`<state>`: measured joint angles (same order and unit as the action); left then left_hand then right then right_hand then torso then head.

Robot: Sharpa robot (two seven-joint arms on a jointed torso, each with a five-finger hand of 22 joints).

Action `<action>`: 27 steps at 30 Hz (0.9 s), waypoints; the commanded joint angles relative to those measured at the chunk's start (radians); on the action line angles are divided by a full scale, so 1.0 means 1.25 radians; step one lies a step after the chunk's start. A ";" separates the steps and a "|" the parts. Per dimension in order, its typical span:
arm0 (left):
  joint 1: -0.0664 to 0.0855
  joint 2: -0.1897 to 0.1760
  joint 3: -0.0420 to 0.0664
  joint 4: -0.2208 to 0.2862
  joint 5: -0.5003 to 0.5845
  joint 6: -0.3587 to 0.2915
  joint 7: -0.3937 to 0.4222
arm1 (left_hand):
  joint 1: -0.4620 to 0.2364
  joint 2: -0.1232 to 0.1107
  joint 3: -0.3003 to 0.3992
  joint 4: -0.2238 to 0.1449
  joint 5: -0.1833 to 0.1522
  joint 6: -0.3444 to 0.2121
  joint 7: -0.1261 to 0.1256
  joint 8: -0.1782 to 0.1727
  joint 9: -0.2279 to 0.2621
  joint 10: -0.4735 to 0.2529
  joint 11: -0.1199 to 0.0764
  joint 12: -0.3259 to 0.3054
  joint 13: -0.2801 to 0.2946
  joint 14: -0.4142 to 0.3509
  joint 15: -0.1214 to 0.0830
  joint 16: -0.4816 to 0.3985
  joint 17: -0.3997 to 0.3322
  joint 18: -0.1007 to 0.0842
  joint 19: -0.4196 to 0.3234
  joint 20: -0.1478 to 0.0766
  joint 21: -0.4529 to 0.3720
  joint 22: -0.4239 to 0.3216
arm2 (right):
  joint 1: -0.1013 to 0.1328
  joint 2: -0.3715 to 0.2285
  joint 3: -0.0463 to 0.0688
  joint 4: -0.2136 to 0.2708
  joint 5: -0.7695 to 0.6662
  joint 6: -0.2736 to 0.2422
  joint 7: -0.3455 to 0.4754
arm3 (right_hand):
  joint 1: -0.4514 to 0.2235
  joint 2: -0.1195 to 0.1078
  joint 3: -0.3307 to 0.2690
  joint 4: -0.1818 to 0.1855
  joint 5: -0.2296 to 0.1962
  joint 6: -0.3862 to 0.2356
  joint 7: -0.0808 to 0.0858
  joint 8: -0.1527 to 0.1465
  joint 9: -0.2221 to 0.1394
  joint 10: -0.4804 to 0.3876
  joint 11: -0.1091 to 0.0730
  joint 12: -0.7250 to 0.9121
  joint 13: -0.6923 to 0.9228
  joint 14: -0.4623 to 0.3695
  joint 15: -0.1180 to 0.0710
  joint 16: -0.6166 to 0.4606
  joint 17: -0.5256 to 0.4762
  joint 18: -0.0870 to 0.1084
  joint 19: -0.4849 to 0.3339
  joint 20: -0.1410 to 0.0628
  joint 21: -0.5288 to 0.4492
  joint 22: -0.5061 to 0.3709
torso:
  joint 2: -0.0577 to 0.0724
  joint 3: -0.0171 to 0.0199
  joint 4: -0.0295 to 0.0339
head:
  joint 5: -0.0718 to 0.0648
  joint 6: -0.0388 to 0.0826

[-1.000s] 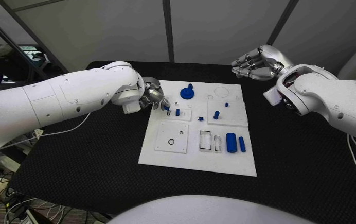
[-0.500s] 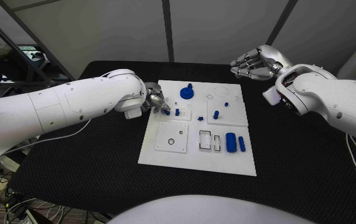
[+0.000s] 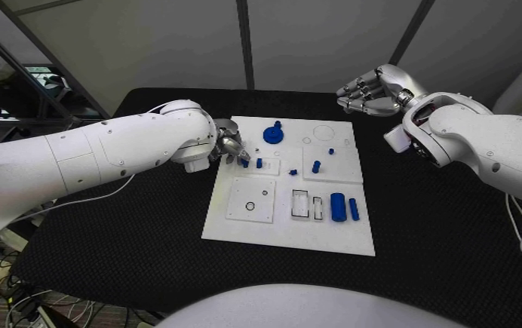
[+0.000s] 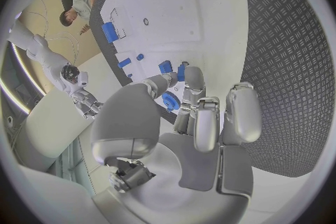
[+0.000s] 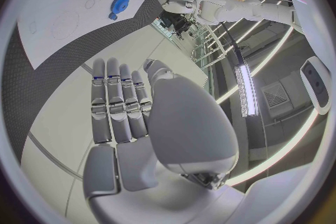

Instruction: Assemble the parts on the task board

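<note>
Left hand sits at the left edge of the task board, fingers curled in over the far-left small plate. The left wrist view shows its fingertips closed around a small blue part, so it's pinching that piece; exactly where the piece touches the board I can't tell. Right next to the fingertips on the board: one other short blue peg standing upright in the small plate. Blue gear is on the far side of the board, just beyond the left hand. Another upright blue peg stands in the right-centre plate, a tiny blue piece beyond it. Two blue cylinders lie side by side near the right edge (next to the rectangular slots). Right hand hangs above the black table off the board's far-right corner, well apart from the parts, fingers curled in together, holding nothing.
</note>
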<state>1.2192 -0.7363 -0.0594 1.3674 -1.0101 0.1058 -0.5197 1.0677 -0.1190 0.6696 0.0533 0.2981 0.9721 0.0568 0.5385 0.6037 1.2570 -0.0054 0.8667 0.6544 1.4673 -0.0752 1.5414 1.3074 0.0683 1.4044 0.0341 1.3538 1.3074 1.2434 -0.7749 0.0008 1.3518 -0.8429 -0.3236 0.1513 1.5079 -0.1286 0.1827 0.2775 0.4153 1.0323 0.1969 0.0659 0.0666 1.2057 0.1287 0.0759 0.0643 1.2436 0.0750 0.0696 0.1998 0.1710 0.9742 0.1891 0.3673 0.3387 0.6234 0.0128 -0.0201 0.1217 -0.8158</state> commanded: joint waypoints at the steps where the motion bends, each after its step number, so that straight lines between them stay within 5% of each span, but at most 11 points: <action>1: 0.001 0.002 0.000 0.001 -0.025 0.014 -0.002 | -0.003 0.007 0.110 -0.104 0.004 -0.001 -0.007 0.003 0.001 0.025 -0.018 0.002 0.000 0.074 -0.006 0.002 0.181 -0.001 0.001 -0.002 0.003 0.030 | 0.001 0.001 0.000 0.001 0.002 0.008 0.002 | -0.002 0.003 0.005 -0.001 0.002 -0.005 0.000 0.000 0.000 -0.007 0.001 -0.002 0.000 0.002 0.005 -0.004 -0.001 0.009 0.006 -0.001 -0.003 -0.001 | -0.001 0.0000 -0.0005 | 0.000 0.000; 27: 0.001 0.006 0.000 -0.001 -0.086 0.036 -0.007 | -0.014 0.003 0.121 -0.118 0.027 0.000 -0.008 0.013 -0.002 0.031 -0.020 0.011 0.006 0.074 -0.007 0.002 0.181 -0.002 0.002 -0.004 0.004 0.034 | 0.001 0.001 0.000 0.001 0.002 0.009 0.001 | -0.002 0.003 0.005 -0.001 0.002 -0.005 0.000 0.000 0.000 -0.007 0.001 -0.002 0.000 0.002 0.005 -0.004 -0.001 0.009 0.006 -0.001 -0.003 -0.001 | 0.000 -0.0007 0.0006 | 0.000 0.000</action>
<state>1.2196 -0.7288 -0.0587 1.3674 -1.0934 0.1411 -0.5209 1.0581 -0.1182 0.6854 0.0373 0.3286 0.9722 0.0499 0.5512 0.6024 1.2606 -0.0018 0.8734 0.6613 1.4670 -0.0755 1.5414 1.3074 0.0683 1.4043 0.0341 1.3538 1.3073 1.2434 -0.7749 0.0008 1.3519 -0.8429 -0.3173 0.1494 1.5079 -0.1286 0.1827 0.2774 0.4153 1.0323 0.1969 0.0659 0.0666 1.2057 0.1287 0.0759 0.0643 1.2436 0.0750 0.0696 0.1999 0.1711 0.9742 0.1891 0.3674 0.3389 0.6225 0.0119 -0.0197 0.1209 -0.8159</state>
